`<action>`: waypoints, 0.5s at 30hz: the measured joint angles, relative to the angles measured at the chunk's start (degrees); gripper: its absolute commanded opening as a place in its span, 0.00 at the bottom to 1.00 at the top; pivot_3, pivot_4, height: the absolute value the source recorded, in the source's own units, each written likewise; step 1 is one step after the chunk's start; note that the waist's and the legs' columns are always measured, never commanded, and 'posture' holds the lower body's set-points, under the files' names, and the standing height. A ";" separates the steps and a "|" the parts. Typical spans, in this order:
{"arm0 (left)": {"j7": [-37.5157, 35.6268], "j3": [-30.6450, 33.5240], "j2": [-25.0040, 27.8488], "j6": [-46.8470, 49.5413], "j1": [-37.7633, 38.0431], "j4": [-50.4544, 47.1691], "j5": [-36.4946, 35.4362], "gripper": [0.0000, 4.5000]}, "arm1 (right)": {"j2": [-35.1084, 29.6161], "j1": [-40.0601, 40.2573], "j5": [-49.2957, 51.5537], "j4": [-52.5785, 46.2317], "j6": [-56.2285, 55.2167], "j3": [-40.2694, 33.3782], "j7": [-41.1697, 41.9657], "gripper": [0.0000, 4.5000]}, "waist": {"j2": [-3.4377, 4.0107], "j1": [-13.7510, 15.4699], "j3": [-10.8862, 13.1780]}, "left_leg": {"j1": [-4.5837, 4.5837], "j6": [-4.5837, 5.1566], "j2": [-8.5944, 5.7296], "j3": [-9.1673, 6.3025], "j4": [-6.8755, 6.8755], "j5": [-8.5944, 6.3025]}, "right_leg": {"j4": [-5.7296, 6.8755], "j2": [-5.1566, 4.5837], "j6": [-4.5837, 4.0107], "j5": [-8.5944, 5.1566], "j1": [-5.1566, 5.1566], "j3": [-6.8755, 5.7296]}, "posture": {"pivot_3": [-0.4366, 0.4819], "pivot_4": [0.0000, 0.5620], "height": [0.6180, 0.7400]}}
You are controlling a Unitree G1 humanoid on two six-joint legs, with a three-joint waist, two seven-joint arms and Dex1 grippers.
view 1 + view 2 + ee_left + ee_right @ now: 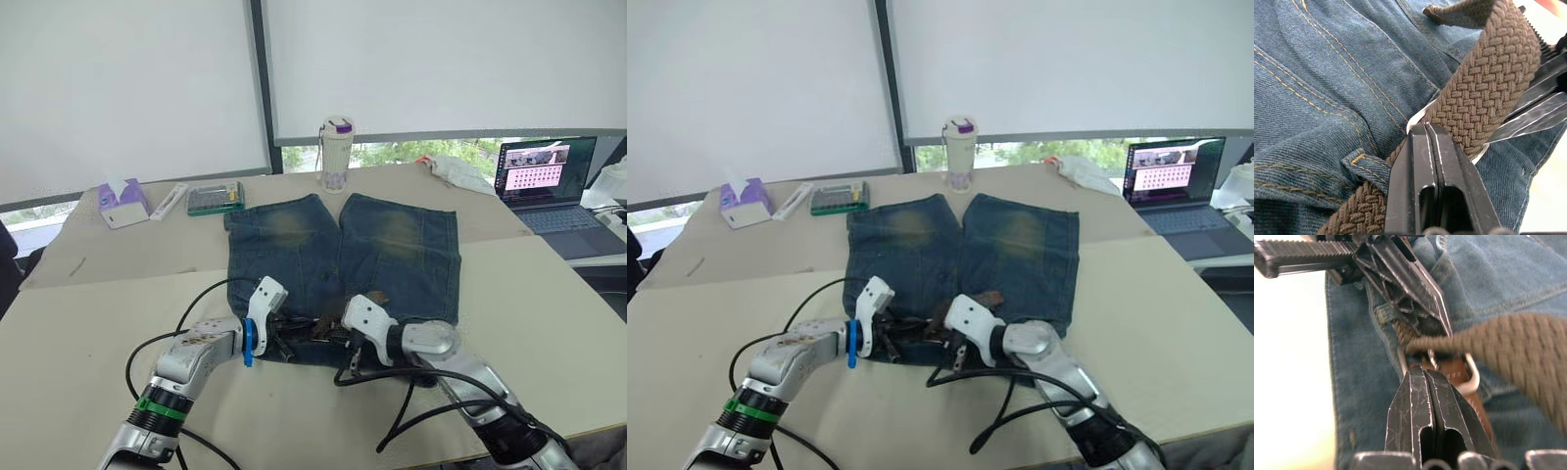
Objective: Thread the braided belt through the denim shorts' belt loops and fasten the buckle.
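Both hands meet at the waistband, at six o'clock on the denim shorts (343, 259), the left hand (1425, 129) and right hand (1422, 374) each pressed together against the braided belt (1484, 83) by the buckle (1471, 377), probably steadying it for fastening.

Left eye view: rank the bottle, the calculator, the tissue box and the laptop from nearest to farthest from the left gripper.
1. Calculator: beyond the left gripper, just off the denim shorts' far left corner.
2. Tissue box: further left on the far table; close to the bottle in range, hard to call.
3. Bottle: far edge, past the shorts' legs.
4. Laptop: far right, clearly farthest.
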 measured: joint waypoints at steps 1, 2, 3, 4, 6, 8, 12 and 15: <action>-0.11 0.45 -0.07 -0.28 0.26 0.04 -0.08 0.01 | -0.86 1.14 1.04 -1.10 1.04 -1.01 0.65 0.00 | -0.01 -0.04 0.01 | 0.00 0.09 0.01 0.00 0.00 -0.05 | 0.01 0.01 0.00 0.00 0.00 0.00 | 0.48 0.27 1.00; -0.17 0.89 -0.20 -0.44 0.29 0.23 -0.16 0.01 | -1.69 2.53 2.22 -1.52 2.32 -1.92 0.91 0.00 | -0.05 -0.02 0.03 | -0.02 0.20 0.01 0.00 0.01 -0.11 | 0.01 0.01 0.00 0.00 -0.02 0.00 | 0.48 0.27 1.00; -0.31 1.75 -0.16 -0.55 0.66 0.40 -0.33 0.01 | -2.29 4.55 4.41 -3.44 4.03 -4.20 1.27 0.00 | -0.04 -0.02 0.09 | -0.09 0.20 0.01 -0.02 0.02 -0.11 | 0.01 0.01 -0.01 0.01 -0.10 -0.01 | 0.48 0.27 1.00; -0.50 2.49 -0.17 -0.41 0.88 0.46 -0.69 0.01 | -2.77 5.96 5.86 -4.52 5.38 -5.70 1.47 0.00 | -0.03 -0.06 0.13 | -0.10 0.20 0.03 -0.01 0.02 -0.11 | 0.03 0.01 -0.01 0.01 -0.12 0.00 | 0.48 0.27 1.00; -0.79 5.54 -0.93 1.80 1.11 0.46 -3.82 0.01 | -2.87 7.85 8.82 -6.84 7.84 -9.48 0.86 0.00 | -0.05 -0.18 0.34 | -0.20 0.20 0.06 -0.02 0.03 -0.11 | 0.03 0.03 -0.03 0.02 -0.23 0.00 | 0.48 0.27 1.00; -0.41 10.08 -2.20 5.25 0.58 0.50 -8.40 0.01 | -2.95 8.55 11.21 -9.45 9.29 -12.62 0.35 0.00 | -0.06 -0.39 0.47 | -0.23 0.19 0.11 -0.04 0.03 -0.11 | 0.04 0.07 -0.04 0.03 -0.26 -0.04 | 0.48 0.27 1.00; 1.00 16.33 -2.74 9.39 -4.05 1.15 -13.68 0.01 | -1.22 10.98 16.56 -15.49 10.90 -17.01 -1.70 0.00 | -0.10 -0.33 0.63 | -0.28 0.15 0.09 -0.14 0.03 -0.08 | 0.03 0.03 -0.04 0.03 -0.25 -0.20 | 0.48 0.27 1.00; 1.93 16.35 -3.53 9.28 -5.80 1.55 -13.48 0.01 | 0.11 12.10 19.20 -18.77 11.32 -17.61 -3.41 0.00 | -0.10 -0.22 0.63 | -0.27 -0.11 0.03 -0.12 0.04 0.06 | 0.00 -0.02 -0.04 0.03 -0.20 -0.17 | 0.48 0.27 1.00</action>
